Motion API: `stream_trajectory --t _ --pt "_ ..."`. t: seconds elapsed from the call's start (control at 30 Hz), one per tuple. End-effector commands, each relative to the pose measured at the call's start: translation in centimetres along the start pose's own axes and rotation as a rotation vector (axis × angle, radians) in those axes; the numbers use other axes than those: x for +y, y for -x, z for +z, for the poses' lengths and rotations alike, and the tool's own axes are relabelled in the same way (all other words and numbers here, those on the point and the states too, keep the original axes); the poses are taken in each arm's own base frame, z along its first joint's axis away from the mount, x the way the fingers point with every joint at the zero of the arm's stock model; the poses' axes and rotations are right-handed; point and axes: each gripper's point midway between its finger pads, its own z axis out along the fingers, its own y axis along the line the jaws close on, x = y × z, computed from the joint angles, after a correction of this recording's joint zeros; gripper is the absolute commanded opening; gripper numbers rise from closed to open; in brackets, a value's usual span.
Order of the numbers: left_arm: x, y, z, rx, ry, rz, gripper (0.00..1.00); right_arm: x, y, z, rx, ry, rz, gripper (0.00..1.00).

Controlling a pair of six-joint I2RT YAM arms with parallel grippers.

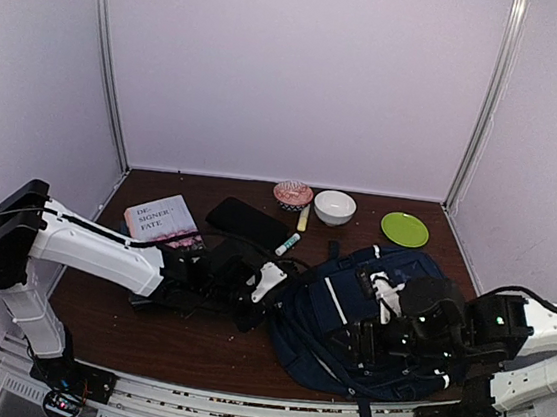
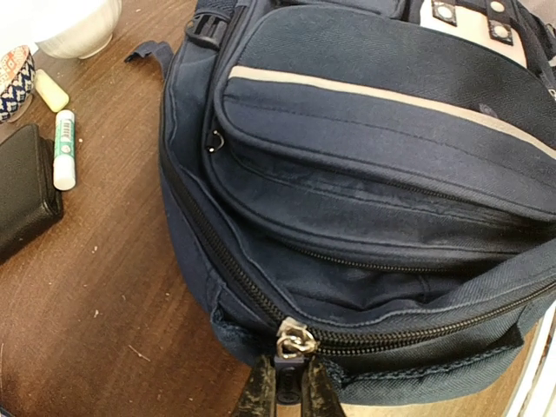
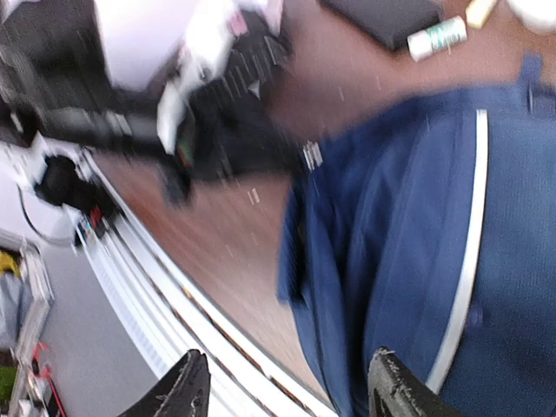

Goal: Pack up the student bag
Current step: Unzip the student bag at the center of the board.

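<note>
The student bag (image 1: 366, 319), navy with thin white stripes, lies flat on the brown table at the right. Up close, the student bag (image 2: 373, 148) shows its front pocket and its main zipper. My left gripper (image 2: 290, 393) is shut on the dark pull tab hanging from the silver zipper slider (image 2: 295, 340), at the bag's left edge; in the top view my left gripper (image 1: 268, 284) is there too. My right gripper (image 3: 287, 395) stands open over the bag's near side, nothing between its fingers (image 3: 187, 391). That view is blurred. From above, my right gripper (image 1: 395, 335) hovers over the bag.
A book (image 1: 162, 217) and a black case (image 1: 247, 221) lie behind my left arm. Further back stand a patterned bowl (image 1: 292, 194), a white bowl (image 1: 334, 207) and a green plate (image 1: 404, 229). A white-green tube (image 2: 63, 148) and a yellow stick (image 2: 50, 89) lie by the case.
</note>
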Motion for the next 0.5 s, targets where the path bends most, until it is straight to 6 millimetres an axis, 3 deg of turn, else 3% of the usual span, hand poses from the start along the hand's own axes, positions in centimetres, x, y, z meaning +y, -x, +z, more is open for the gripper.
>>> stream_trajectory --t 0.0,0.1,0.2,0.3,0.47 --pt "-0.8 1.3 -0.8 -0.072 -0.007 -0.012 0.0 1.3 6.2 0.7 -0.167 -0.056 -0.02 0.62" --pt "-1.1 1.4 -0.9 -0.085 -0.011 -0.022 0.0 1.7 6.4 3.3 -0.142 -0.05 -0.002 0.62" --pt "-1.4 1.4 -1.2 -0.102 -0.02 -0.041 0.0 1.6 4.9 5.8 -0.07 -0.046 0.004 0.61" --pt "-1.7 1.4 -1.5 -0.116 -0.023 -0.044 0.0 1.6 3.6 7.5 -0.033 -0.026 0.016 0.6" --pt "-2.2 1.5 -1.6 -0.127 -0.029 -0.044 0.0 2.0 3.4 10.0 -0.008 -0.03 0.017 0.57"
